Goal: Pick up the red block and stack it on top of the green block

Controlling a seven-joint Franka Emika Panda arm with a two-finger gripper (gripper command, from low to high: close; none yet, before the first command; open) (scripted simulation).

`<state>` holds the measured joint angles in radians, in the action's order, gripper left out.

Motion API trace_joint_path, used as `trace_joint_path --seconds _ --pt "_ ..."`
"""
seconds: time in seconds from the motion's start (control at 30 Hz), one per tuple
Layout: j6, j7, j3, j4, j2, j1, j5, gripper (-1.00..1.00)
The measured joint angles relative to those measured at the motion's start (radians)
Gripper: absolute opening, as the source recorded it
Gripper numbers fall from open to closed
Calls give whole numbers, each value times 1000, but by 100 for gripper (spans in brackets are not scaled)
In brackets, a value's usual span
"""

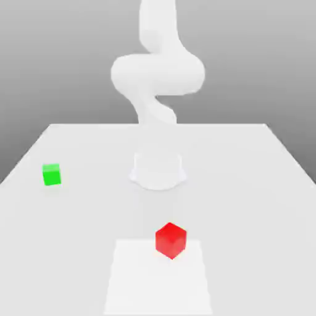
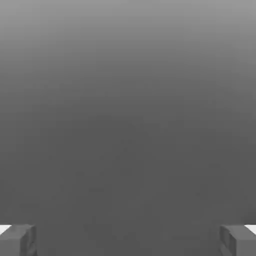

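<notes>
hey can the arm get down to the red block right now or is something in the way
Probably yes. The red block sits alone on the white table, with the green block far off toward the exterior view's left. The gripper has its jaws wide apart and empty.

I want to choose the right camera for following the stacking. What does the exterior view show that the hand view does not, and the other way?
Exterior view alone: the white table, the red block near its front edge, the green block apart from it toward that view's left, and the white arm rising behind.

Hand view alone: the gripper, its two fingertips wide apart with nothing between them, against plain grey.

Shared: I can match nothing between them; neither block is held.
</notes>
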<state>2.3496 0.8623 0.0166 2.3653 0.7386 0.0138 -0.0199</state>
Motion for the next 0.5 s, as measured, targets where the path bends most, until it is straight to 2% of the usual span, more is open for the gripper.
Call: trace_joint_path --seconds 0.5 --pt "368 528 177 479 -471 84 -78 0"
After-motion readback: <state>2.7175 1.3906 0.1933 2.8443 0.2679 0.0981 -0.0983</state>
